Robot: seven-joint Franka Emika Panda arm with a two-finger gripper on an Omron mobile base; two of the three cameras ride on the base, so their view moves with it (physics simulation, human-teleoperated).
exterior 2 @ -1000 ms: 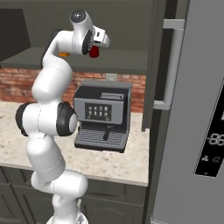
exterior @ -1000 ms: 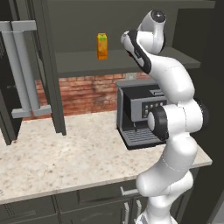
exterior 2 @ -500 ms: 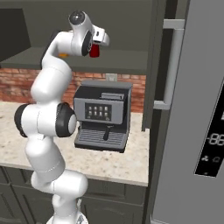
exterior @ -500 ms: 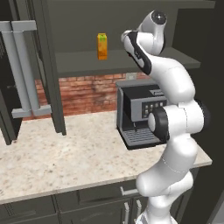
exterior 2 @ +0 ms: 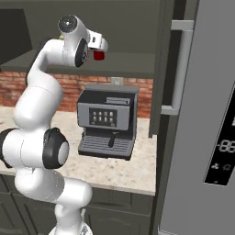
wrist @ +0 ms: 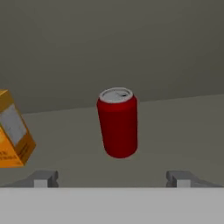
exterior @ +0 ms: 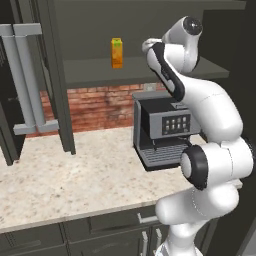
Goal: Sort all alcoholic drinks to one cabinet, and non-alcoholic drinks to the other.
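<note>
- The gripper (wrist: 112,178) is raised to the open cabinet shelf (exterior: 90,72) above the counter; its jaws are spread wide, one fingertip (wrist: 43,178) at each side of the hand view, gripping nothing.
- The red soda can (wrist: 117,122) stands upright on the shelf floor, centred between the two fingertips and just beyond them, with clear gaps on both sides. No contact with either pad is visible.
- In the right base view the can (exterior 2: 98,55) shows just beside the hand, set back from the front edge of the shelf.
- The orange juice carton (exterior: 116,52) stands upright on the same shelf, to the left of the can and apart from it. In the hand view it sits at the frame's left edge, cut off by it.
- The shelf surface between carton and can is bare; more bare shelf extends to the right of the can and back to the rear wall (wrist: 131,48).
- The cabinet door (exterior: 30,80) stands open at the left, its long grey handle facing outward.
- Below the shelf, the coffee machine (exterior 2: 108,120) sits on the speckled counter (exterior: 65,175) against the brick wall (exterior: 95,107); the counter to its left is open.
- The refrigerator (exterior 2: 206,119) bounds the workspace on the right.
</note>
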